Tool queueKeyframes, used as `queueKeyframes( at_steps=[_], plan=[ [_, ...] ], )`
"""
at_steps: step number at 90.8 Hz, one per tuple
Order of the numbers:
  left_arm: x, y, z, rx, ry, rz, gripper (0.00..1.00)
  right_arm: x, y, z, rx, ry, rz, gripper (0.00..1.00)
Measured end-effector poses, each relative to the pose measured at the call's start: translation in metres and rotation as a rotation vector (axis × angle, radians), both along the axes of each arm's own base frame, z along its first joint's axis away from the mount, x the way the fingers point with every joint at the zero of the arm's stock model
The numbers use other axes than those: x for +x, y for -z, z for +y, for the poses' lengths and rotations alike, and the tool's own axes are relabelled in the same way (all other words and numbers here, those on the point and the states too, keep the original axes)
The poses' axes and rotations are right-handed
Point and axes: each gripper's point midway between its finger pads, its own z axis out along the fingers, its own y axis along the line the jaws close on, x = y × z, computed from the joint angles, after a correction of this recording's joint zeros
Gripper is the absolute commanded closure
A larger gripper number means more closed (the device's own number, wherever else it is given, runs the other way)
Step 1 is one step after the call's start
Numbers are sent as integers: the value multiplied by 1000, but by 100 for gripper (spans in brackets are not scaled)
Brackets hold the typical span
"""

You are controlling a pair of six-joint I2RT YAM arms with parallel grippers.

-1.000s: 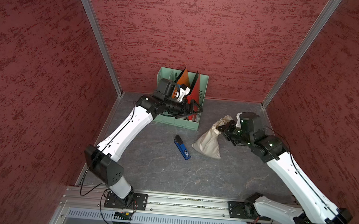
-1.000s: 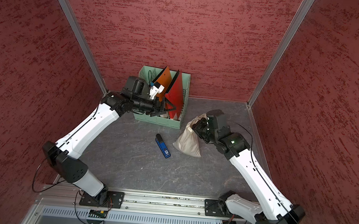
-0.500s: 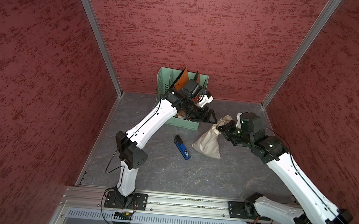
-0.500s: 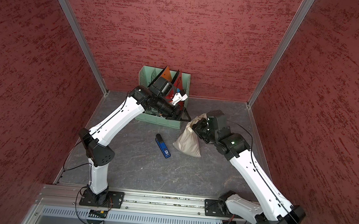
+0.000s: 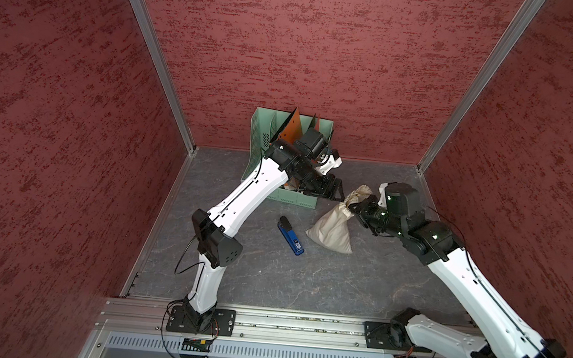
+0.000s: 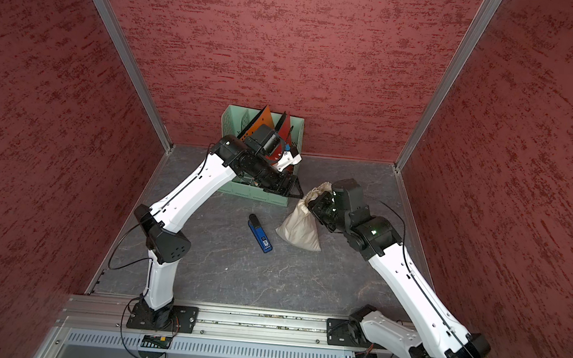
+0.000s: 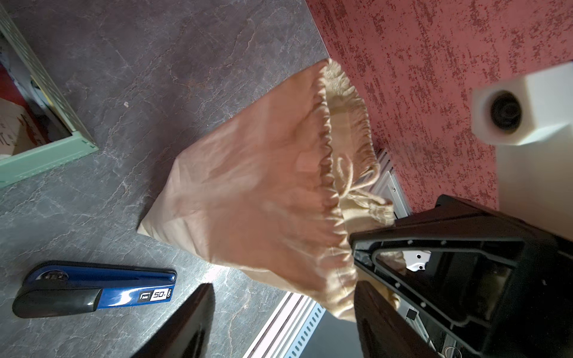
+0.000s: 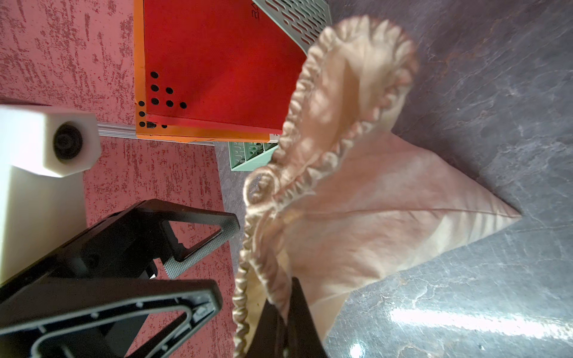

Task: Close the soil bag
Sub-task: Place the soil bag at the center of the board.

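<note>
Blue stapler [image 5: 291,235] lies mid-table. At its 3 o'clock slumps the soil bag [image 5: 330,230], mouth partly gathered. The right gripper [image 5: 352,206] pinches the ruffled neck at 1 o'clock; the left gripper [image 5: 337,192] hovers open just beyond. Closing on cloth, missing the drawstring [image 7: 346,173], would likely leave it open.

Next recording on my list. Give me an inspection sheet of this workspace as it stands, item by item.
Surface: grey stone-patterned tabletop, no spills seen.
Job's things: soil bag lying on the tabletop, ruffled neck raised and only loosely gathered.
Clutter: blue stapler beside the bag, not touching it; green file rack holding orange and red folders at the back wall.
Grippers: left tool open, next to the bag's neck; right tool shut on the neck.
Cables: black cable loop at the left arm's elbow, away from the bag.
Surroundings: red textured walls; aluminium rail in front.
</note>
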Motion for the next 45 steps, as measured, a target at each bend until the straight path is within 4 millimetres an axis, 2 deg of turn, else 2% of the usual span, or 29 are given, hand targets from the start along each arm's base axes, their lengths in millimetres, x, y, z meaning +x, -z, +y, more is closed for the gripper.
queueKeyframes(
  at_steps=[20, 45],
  plan=[
    [-5, 0, -8, 4, 27, -5, 24, 0, 1, 0, 6, 5, 8, 100],
    [-5, -5, -8, 14, 34, -41, 24, -1, 4, 0, 11, 8, 17, 100]
  ],
)
